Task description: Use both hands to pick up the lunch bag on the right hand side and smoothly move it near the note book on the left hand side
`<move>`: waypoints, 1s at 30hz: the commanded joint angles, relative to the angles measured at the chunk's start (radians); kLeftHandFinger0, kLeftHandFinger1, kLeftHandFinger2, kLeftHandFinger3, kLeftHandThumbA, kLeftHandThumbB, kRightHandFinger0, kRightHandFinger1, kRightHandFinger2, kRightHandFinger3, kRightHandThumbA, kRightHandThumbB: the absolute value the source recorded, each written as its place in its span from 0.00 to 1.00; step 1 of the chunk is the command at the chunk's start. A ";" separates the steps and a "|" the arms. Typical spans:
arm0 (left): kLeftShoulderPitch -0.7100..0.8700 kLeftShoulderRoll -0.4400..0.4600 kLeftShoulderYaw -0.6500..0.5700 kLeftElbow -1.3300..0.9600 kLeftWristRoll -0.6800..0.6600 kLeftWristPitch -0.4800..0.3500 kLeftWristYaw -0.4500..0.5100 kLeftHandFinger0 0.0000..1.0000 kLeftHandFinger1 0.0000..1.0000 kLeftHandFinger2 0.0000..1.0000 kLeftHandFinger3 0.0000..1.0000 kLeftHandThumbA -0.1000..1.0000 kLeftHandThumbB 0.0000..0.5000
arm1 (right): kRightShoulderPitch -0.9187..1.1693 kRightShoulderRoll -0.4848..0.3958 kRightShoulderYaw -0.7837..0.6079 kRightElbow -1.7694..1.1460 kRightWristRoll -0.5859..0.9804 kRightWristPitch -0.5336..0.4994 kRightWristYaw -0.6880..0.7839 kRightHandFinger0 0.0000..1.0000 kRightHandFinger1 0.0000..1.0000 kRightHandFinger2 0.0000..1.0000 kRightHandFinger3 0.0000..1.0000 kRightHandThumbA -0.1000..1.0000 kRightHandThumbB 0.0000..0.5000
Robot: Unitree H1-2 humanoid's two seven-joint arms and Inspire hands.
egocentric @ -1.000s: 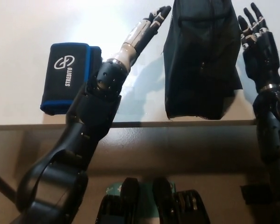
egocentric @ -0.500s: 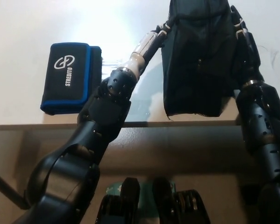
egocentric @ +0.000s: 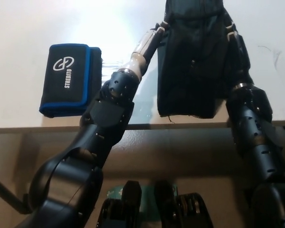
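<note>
Soft black fabric lunch bag sits at the right of the white desk, pressed between the two hands: the left hand lies flat against its left side, the right hand against its right side, together holding it. The blue-edged black notebook case lies well apart to the left. The bag looks light and floppy, likely to sag or slip, so even pressure low on both side panels seems wise.
</note>
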 commanded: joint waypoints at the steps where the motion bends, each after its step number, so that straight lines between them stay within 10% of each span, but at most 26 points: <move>1: -0.012 0.014 0.013 -0.054 -0.026 -0.044 -0.004 1.00 1.00 1.00 1.00 1.00 0.87 | -0.089 0.040 0.026 0.018 -0.011 -0.032 0.057 1.00 1.00 1.00 1.00 1.00 0.82; 9: 0.068 0.053 0.033 -0.160 -0.032 -0.066 0.028 1.00 1.00 1.00 1.00 1.00 0.69 | -0.121 0.077 0.042 0.067 -0.022 -0.060 0.065 1.00 1.00 1.00 1.00 1.00 0.80; 30: 0.241 0.168 0.120 -0.498 -0.076 0.025 0.030 1.00 1.00 1.00 1.00 1.00 0.74 | -0.237 0.177 0.098 0.223 -0.082 -0.071 0.032 1.00 1.00 1.00 1.00 1.00 0.73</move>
